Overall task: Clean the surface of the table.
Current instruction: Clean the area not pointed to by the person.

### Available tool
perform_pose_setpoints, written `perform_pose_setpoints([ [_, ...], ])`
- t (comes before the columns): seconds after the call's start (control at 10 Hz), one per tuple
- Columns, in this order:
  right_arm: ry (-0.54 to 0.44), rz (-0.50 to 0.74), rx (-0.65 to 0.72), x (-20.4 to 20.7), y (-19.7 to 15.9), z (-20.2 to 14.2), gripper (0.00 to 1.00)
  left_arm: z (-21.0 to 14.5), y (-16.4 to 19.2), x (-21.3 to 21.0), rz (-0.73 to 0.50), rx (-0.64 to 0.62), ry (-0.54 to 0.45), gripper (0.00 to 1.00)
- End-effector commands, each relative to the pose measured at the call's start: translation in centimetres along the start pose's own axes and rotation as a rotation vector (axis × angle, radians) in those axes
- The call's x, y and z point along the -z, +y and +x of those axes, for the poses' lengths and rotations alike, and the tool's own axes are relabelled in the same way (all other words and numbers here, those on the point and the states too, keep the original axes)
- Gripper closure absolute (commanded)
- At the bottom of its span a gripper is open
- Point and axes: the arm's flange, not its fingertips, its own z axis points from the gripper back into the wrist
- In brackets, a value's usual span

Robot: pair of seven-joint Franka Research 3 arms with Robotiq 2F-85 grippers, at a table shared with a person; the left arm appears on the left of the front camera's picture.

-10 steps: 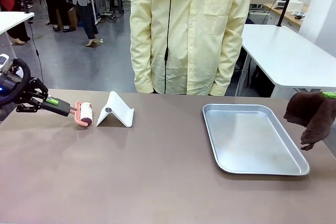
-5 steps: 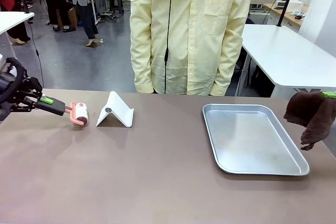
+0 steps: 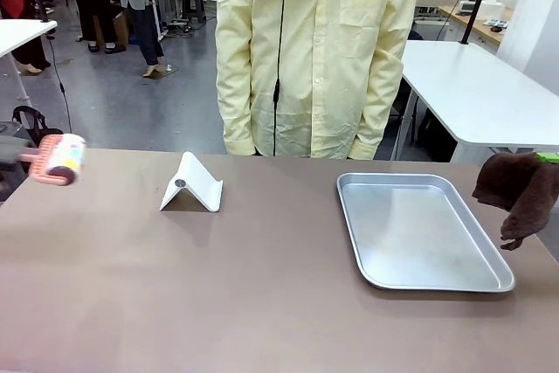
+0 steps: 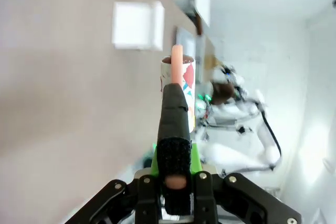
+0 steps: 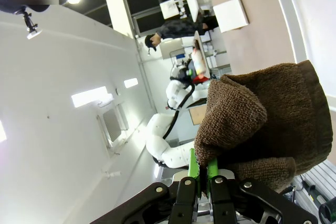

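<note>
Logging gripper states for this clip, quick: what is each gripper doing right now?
Left gripper: closed on the handle of the lint roller.
Right gripper: closed on the brown towel.

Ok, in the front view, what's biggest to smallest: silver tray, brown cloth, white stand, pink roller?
1. Rectangular silver metal tray
2. Brown towel cloth
3. White folded stand and blurred pink lint roller: too alike to rank.

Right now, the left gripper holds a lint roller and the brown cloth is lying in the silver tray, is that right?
Not quite. The left gripper does hold the lint roller, but the brown cloth is not lying in the silver tray: it hangs from the right gripper, off to the tray's right. The front view shows it.
</note>
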Motion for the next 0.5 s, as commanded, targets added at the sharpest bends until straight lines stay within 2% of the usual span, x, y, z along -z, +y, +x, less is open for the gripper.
perform_pose_setpoints([
  [0.0,0.007,0.021,-0.021,-0.2,0.4,0.1,0.94,-3.9,1.8,-2.8,-0.085,-0.001,0.095,0.78],
  [0.3,0.007,0.021,-0.021,-0.2,0.4,0.1,0.94,-10.9,3.8,-5.3,-0.127,0.071,0.137,0.78],
  [0.4,0.007,0.021,-0.021,-0.2,0.4,0.1,0.94,-11.4,4.4,-5.4,-0.1,0.06,0.045,0.78],
])
